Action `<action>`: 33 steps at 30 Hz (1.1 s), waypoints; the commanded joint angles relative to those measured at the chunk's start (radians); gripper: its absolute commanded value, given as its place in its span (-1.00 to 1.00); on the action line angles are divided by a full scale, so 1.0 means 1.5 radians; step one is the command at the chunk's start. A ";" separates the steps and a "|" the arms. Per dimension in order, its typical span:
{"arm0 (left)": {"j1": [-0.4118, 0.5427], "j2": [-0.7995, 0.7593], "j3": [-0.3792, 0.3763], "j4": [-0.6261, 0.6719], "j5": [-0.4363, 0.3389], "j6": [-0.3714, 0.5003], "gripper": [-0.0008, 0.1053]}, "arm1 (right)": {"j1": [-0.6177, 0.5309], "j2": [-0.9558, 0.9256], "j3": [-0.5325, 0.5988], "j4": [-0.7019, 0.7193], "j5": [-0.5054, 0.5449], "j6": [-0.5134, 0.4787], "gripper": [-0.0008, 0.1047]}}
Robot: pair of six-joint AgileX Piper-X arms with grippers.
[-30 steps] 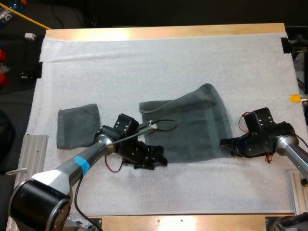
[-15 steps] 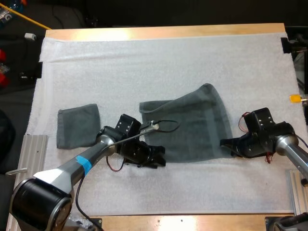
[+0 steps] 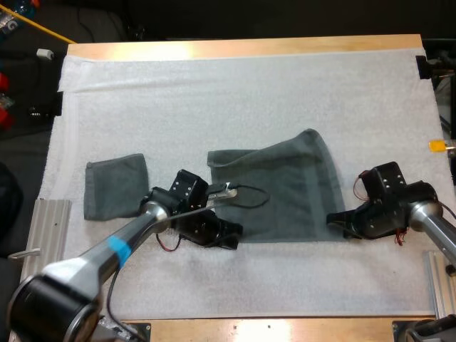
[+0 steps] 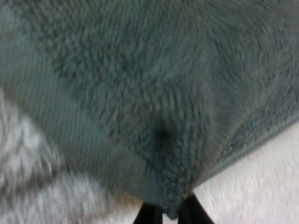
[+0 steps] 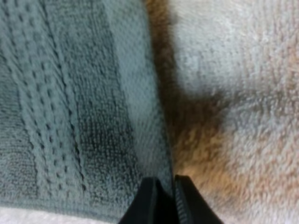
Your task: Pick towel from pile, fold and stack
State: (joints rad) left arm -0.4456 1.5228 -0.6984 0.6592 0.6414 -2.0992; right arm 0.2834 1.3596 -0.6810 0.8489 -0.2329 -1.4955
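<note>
White mat (image 3: pixel 249 85) on a wooden table (image 3: pixel 249 47), dark room beyond. Centre right of the high view: dark grey-green towel (image 3: pixel 285 189), opened out and lying nearly flat, broad along its near edge, narrowing toward one far corner. Near-left corner pinched in the left claw (image 3: pixel 231 239), black fingers (image 4: pixel 147 215) closed on a tuck of pile, cloth fanning away from them. Near-right corner pinched in the right claw (image 3: pixel 336 219), fingers (image 5: pixel 148 200) pressed together on the hem, bare mat just beside. Both claws low at the mat and well apart, near edge drawn out between them. Left of centre, apart from the towel and just beyond the left arm: folded towel (image 3: pixel 115 185), a small neat rectangle, by the look of it the start of the stack. Judged about midway for this towel: picked and spread, both near corners gripped, no fold made yet. Left to do, most likely: near edge carried over to the far edge, a further fold down to size, then placement on the folded towel.
</note>
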 commanded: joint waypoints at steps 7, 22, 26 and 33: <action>-0.026 -0.139 0.002 0.141 -0.040 0.089 -0.98 | 0.000 -0.148 0.000 0.135 -0.020 -0.034 -0.99; -0.171 -0.389 -0.129 0.316 -0.181 0.097 -0.98 | 0.002 -0.460 -0.037 0.286 -0.144 0.002 -0.99; -0.171 -0.387 -0.134 0.329 -0.181 0.097 -0.98 | 0.002 -0.465 -0.037 0.310 -0.148 0.008 -0.99; -0.171 -0.387 -0.133 0.393 -0.163 0.110 -0.98 | 0.002 -0.465 -0.037 0.329 -0.177 0.007 -0.99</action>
State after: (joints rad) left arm -0.6986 0.9443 -0.8980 1.2210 0.4096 -1.9440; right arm 0.2834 0.6641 -0.7340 1.3213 -0.5028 -1.4808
